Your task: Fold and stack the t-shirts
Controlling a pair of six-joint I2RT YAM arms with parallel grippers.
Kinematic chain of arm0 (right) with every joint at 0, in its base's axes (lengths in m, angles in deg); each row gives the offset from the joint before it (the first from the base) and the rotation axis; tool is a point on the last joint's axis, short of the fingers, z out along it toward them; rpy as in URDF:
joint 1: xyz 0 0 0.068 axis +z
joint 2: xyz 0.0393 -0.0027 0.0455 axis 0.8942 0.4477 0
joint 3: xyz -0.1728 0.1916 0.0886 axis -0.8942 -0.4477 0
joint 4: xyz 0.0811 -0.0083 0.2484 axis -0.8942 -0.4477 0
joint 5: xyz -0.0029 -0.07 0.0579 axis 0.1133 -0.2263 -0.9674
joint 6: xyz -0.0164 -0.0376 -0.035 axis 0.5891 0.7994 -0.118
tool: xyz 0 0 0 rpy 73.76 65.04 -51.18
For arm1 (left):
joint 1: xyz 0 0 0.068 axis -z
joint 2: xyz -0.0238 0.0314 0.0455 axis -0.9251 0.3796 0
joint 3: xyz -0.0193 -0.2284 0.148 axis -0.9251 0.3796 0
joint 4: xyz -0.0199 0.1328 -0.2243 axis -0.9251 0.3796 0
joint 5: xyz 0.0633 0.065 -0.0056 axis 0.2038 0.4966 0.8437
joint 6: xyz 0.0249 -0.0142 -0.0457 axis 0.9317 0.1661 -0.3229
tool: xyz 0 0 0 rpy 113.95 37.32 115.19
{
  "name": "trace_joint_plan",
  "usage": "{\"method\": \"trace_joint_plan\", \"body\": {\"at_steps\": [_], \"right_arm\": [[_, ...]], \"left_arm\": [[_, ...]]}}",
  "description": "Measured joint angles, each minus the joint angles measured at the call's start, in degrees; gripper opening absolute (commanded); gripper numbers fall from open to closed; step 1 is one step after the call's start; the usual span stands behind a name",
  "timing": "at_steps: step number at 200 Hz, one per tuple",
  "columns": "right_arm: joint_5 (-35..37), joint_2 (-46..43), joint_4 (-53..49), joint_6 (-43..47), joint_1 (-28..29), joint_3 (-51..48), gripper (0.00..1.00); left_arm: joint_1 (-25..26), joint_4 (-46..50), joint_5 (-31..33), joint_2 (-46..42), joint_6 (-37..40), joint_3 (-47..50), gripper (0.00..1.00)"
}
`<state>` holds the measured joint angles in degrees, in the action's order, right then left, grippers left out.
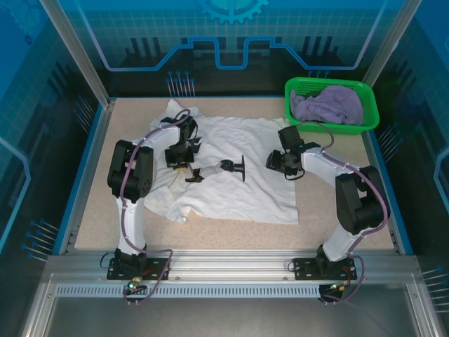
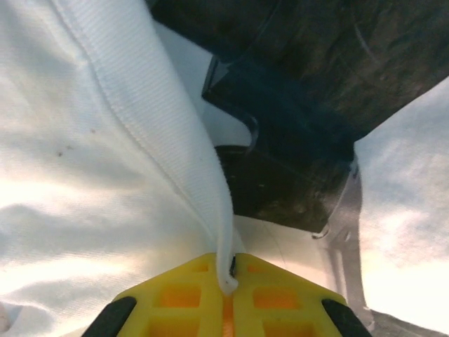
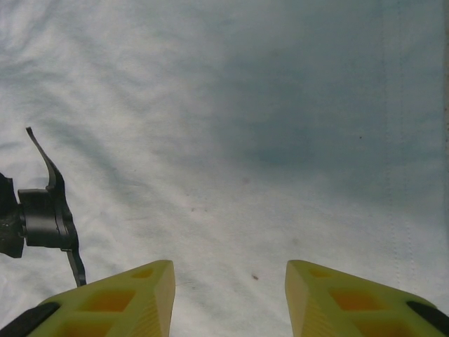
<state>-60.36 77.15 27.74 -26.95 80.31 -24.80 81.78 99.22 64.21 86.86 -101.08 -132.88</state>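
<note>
**Left claw (image 2: 228,284) clamping the white t-shirt (image 1: 238,193)**

Your left claw is clenching a hemmed edge of the white t-shirt, which is lying spread on the bench (image 1: 344,210). Your right claw (image 3: 228,277) is hovering over it, jaws parted, gripping nothing. The lavender t-shirt (image 1: 328,105) is sitting bunched in the green basket (image 1: 298,86). Cloth this soft is likely sagging once lifted, so be taking hems and corners.

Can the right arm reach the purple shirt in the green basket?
Probably yes. The lavender t-shirt lies on top in the open green basket, just beyond the right arm, with nothing between them, and its jaws stand open and empty.
</note>
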Motion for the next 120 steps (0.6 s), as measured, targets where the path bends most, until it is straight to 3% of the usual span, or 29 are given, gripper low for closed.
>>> {"method": "trace_joint_plan", "body": {"at_steps": [46, 120], "right_arm": [[-0.81, 0.02, 0.0, -0.13, -0.48, -0.02, 0.46], [-2.99, 2.64, 0.0, -1.46, -2.99, -0.02, 0.46]], "left_arm": [[-1.86, -0.35, 1.68, -5.46, -0.09, 4.13, 0.1], [-11.41, -0.31, 2.99, -13.42, -1.16, 11.65, 0.1]]}}
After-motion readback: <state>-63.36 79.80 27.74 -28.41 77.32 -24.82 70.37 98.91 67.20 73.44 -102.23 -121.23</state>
